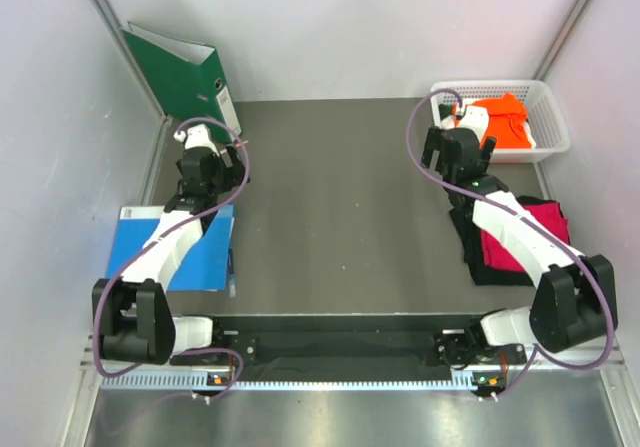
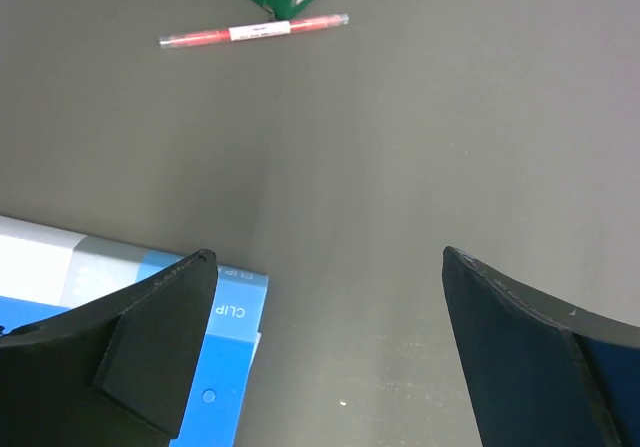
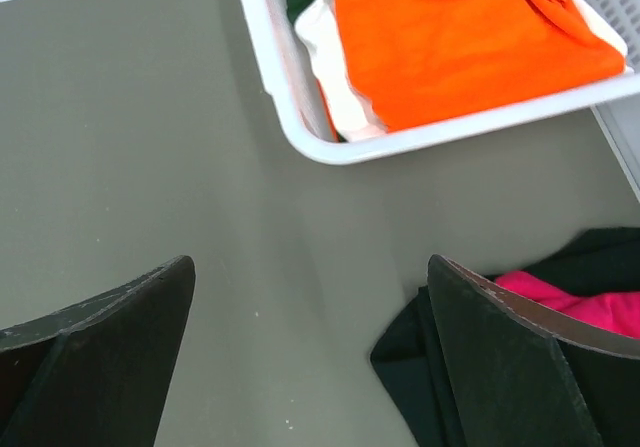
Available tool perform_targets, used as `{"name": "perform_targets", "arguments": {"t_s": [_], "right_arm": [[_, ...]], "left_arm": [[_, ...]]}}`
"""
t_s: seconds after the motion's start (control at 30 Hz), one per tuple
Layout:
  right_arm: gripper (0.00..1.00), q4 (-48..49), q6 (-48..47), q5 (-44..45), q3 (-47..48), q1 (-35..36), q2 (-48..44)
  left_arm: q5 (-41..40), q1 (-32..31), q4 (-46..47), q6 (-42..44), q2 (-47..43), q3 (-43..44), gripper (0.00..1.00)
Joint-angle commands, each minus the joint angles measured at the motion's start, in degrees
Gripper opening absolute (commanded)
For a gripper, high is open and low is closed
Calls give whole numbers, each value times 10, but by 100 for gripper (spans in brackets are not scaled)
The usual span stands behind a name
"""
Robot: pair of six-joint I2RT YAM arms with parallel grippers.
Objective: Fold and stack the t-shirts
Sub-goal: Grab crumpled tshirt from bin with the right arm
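Left gripper [image 2: 325, 257] and right gripper [image 3: 310, 262] hung released. Far right, the orange t-shirt [image 3: 470, 37] lay over the white t-shirt [image 3: 335, 77] in the basket [image 3: 330, 152]; nearer, the magenta t-shirt [image 3: 560, 297] lay on the black t-shirt [image 3: 420, 357].

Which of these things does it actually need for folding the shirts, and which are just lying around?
For the job: orange shirt, white shirt, dark green shirt, pink shirt, black shirt.

Just lying about: basket (it only holds some of the shirts), green binder, blue folder, red pen.
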Motion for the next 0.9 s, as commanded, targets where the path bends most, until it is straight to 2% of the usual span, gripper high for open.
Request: {"name": "perform_targets", "arguments": {"t_s": [0.0, 0.07, 0.1, 0.13, 0.23, 0.27, 0.4, 0.6, 0.77, 0.87], "right_arm": [[100, 16, -19, 11, 63, 13, 32], [100, 4, -21, 5, 96, 13, 60], [100, -3, -25, 7, 111, 14, 71], [100, -8, -25, 10, 126, 13, 90], [100, -34, -35, 33, 185, 14, 128], [100, -40, -37, 41, 216, 12, 135], [100, -63, -50, 60, 299, -18, 173], [99, -52, -29, 26, 371, -108, 242], [96, -77, -8, -27, 467, -176, 358], [97, -105, 9, -94, 533, -228, 421]], "left_arm": [[-25, -36, -11, 22, 36, 34, 98], [-76, -74, -86, 52, 108, 101, 98], [-117, -123, -114, 58, 135, 128, 98], [-228, -148, -144, 69, 160, 163, 98], [-348, -200, -194, 51, 247, 225, 98], [-359, -203, -227, 41, 277, 240, 98], [-379, -213, -235, 31, 301, 252, 98], [-365, -213, -188, 38, 254, 201, 98], [-335, -213, -143, 71, 198, 153, 98], [-330, -213, -132, 74, 177, 138, 98]]}}
